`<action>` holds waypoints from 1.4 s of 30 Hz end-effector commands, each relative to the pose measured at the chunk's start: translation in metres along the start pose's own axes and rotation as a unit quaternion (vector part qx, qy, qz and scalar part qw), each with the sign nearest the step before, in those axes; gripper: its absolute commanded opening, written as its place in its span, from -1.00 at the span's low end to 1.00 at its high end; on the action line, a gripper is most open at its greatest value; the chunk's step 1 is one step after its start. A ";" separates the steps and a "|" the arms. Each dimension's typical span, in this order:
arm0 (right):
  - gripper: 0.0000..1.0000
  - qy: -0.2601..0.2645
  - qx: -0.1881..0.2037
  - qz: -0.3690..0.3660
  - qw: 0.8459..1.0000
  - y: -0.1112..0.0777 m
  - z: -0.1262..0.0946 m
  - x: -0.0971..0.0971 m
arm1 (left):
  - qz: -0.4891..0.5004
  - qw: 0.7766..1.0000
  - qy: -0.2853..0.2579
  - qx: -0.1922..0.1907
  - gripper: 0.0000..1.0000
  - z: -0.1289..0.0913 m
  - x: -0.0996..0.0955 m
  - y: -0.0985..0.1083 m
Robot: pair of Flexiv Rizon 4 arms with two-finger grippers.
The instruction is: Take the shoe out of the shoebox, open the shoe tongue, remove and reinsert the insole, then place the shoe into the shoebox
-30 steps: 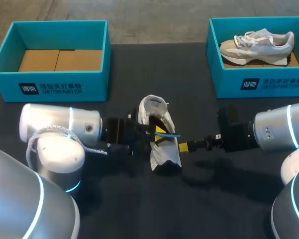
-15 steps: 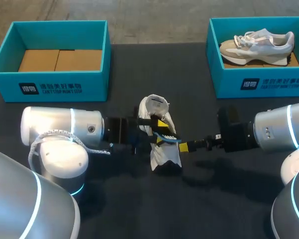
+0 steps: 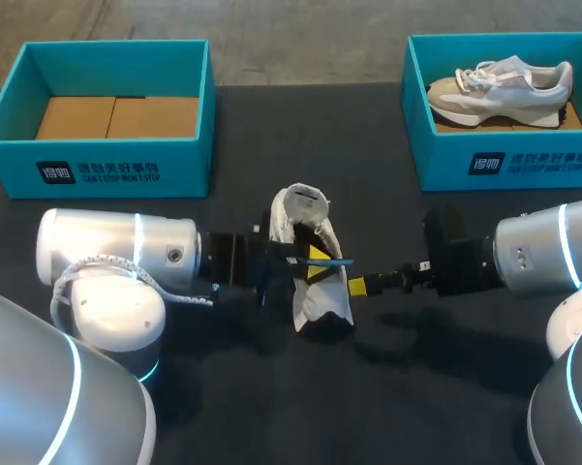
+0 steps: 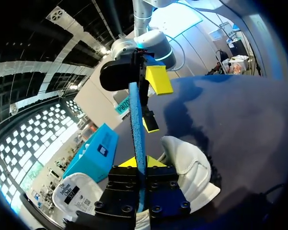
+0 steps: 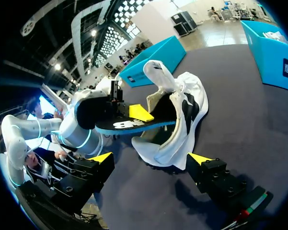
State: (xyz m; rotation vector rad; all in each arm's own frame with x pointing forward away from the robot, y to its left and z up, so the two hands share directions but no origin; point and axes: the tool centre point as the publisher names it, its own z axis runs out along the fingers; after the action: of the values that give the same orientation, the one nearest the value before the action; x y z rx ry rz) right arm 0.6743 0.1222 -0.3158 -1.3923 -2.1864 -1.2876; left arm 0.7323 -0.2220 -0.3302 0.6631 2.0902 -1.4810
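Note:
A white shoe (image 3: 315,300) lies at the table's middle, its opening turned toward my left arm. My left gripper (image 3: 308,258) is shut on a blue insole (image 3: 333,262) that juts out across the shoe's opening. In the left wrist view the insole (image 4: 136,124) runs edge-on out from between the fingers, over the shoe (image 4: 191,172). My right gripper (image 3: 356,287) stands open at the shoe's heel side. In the right wrist view its fingers are spread wide, with the shoe (image 5: 182,120), the insole (image 5: 134,125) and the left gripper (image 5: 134,115) just ahead.
An empty teal shoebox (image 3: 97,160) stands at the back left. A second teal shoebox (image 3: 504,160) at the back right holds another pale sneaker (image 3: 499,82). Both arms lie low across the table's middle.
Half a second ago the left gripper sat slightly further forward and the insole drooped; now the insole is level again in its grip. The right arm has not moved.

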 end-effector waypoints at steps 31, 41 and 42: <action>1.00 -0.004 0.001 0.001 1.000 0.001 0.003 0.002 | 0.022 1.000 0.003 0.004 -1.00 0.005 -0.008 -0.003; 1.00 -0.004 0.001 0.001 1.000 0.001 0.003 0.002 | 0.021 1.000 0.013 0.003 -1.00 0.011 -0.005 0.008; 1.00 -0.004 0.001 0.001 1.000 0.001 0.003 0.002 | 0.022 1.000 0.014 0.002 -1.00 0.012 -0.005 0.011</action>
State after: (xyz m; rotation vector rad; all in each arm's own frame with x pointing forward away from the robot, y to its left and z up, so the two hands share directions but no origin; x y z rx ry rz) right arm 0.6743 0.1221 -0.3158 -1.3924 -2.1864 -1.2876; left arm 0.7396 -0.2272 -0.3337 0.7243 2.0800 -1.4590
